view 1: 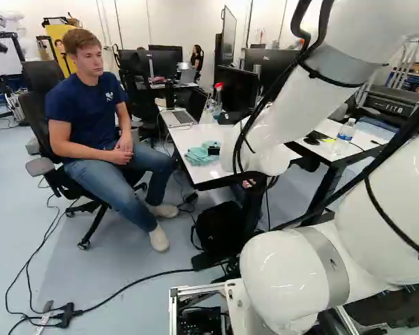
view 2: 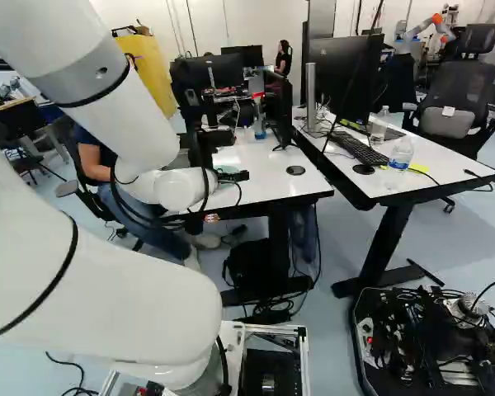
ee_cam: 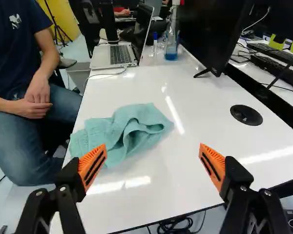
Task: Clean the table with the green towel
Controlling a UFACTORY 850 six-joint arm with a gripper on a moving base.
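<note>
- gripper (ee_cam: 153,146): open, fingers wide apart, nothing between the orange pads; above the table (ee_cam: 185,180).
- green towel (ee_cam: 128,127): loosely bunched on the table, ahead of the gripper and off to its left, its near part close by the left finger in the wrist view.
- step in hand, as judged: picking up the towel; wiping not begun.
- advised: shift left and forward until the raised fold sits between both fingers, then lower straight down and close on the thick part, not a thin corner.
- caution: lowered from here, the left finger could press on the cloth and push it towards the table's edge.
- for wiping: keep a broad pad of cloth under the fingers, press lightly, and stop short of the laptop (ee_cam: 118,54) and spray bottle (ee_cam: 171,41) farther ahead.
</note>
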